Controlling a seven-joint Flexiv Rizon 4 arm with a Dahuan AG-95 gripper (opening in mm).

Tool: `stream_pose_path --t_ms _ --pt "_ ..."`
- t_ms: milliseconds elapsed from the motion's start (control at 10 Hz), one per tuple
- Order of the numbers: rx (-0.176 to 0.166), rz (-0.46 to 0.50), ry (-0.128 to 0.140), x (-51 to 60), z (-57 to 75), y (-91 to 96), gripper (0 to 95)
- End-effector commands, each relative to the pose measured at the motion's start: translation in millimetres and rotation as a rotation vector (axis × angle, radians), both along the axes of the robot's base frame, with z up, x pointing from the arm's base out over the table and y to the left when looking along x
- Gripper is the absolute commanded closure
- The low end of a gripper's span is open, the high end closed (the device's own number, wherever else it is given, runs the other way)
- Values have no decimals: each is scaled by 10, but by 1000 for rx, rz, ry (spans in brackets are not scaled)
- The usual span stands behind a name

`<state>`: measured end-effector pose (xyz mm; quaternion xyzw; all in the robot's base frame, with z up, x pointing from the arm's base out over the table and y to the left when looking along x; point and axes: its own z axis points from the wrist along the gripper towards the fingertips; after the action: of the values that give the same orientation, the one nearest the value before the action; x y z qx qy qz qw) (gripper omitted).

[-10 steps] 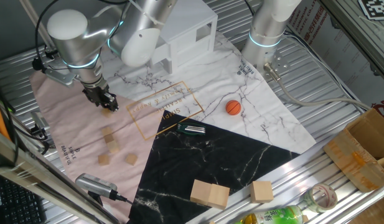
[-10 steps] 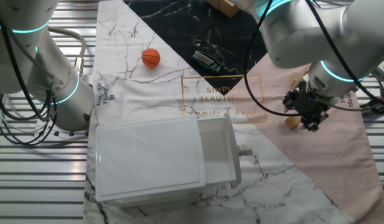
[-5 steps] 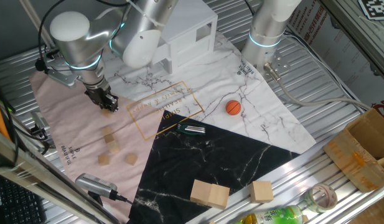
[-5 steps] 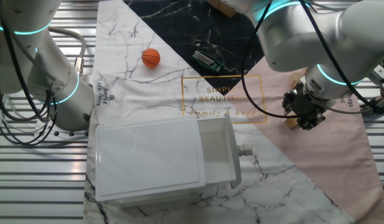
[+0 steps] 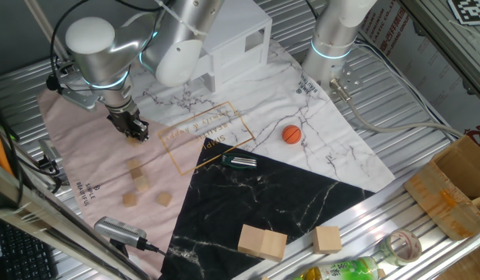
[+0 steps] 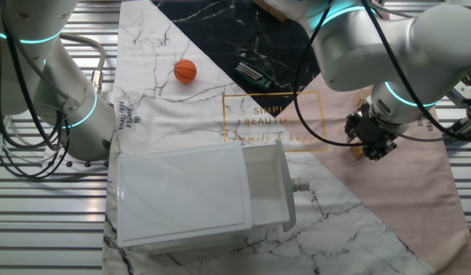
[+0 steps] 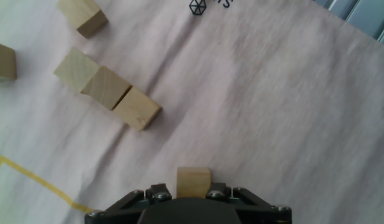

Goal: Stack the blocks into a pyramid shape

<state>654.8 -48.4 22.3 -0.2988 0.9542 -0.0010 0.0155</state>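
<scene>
Gripping one block (image 7: 193,181) in our clamped pincer (image 7: 193,194) above the pink cloth, we risk nudging the three-block row (image 7: 108,97) at ten o'clock crooked if we descend tilted or release early.

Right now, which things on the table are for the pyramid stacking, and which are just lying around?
For the job: row of three blocks; two loose blocks; held block in the gripper.
Lying about: ball; two big blocks; white drawer unit; dark tool.
</scene>
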Motion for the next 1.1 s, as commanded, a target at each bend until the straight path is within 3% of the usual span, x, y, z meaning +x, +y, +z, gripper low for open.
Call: stream_pose_path --t_ms 100,200,400,500,800,1100 --pt "0 -2 -7 1 -8 -7 570" --pt "0 -2 -8 -1 -10 -10 760" --pt "1 -5 -9 -2 -12 -11 760" --pt "4 -9 -10 -4 -13 -13 950" --pt "8 2 -10 -3 -14 -12 950" --pt "9 92 -7 -2 -11 -8 950"
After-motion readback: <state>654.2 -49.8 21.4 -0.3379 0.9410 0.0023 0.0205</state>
